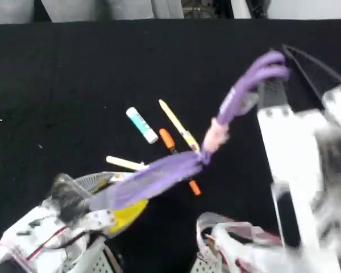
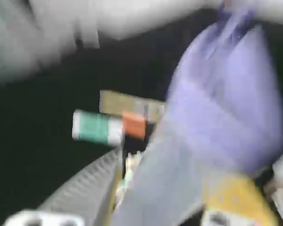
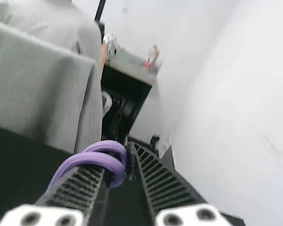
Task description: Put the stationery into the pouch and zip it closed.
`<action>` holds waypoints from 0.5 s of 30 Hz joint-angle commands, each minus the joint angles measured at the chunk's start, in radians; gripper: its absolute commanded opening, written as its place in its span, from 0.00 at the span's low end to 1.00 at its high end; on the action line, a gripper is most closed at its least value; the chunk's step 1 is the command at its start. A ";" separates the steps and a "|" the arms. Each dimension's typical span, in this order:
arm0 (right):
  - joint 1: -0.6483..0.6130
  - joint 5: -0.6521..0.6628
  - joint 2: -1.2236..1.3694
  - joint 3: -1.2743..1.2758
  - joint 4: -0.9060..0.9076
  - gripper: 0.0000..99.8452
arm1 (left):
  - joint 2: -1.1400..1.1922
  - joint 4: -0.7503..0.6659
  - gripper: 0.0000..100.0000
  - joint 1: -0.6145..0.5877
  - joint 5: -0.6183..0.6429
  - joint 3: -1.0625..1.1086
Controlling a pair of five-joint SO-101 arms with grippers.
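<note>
- Left claw [image 1: 99, 199] is open at the pouch [image 1: 153, 177], near left.
- Right claw [image 1: 275, 58] pinches its loop [image 3: 96, 157], far right.
- Glue [image 1: 142, 125] and pen [image 1: 179, 126] lie on the surface [image 1: 62, 74].
- Glue label is too blurry to read.

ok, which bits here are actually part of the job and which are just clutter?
Job:
- purple pouch, at open left pincer
- strap, in right pincer
- glue stick
- yellow pen
- orange pen
- cream pencil

Lying about:
- grey fabric
- cabinet behind the table
</note>
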 commanded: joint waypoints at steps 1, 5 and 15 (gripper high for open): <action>-0.012 -0.012 -0.018 -0.028 0.021 0.01 | 0.000 0.009 0.37 -0.107 0.012 -0.030; -0.012 -0.014 -0.015 -0.027 -0.005 0.01 | -0.002 0.003 0.37 -0.280 -0.020 -0.090; 0.048 -0.006 -0.002 0.013 -0.091 0.01 | -0.002 -0.069 0.37 -0.561 -0.028 -0.088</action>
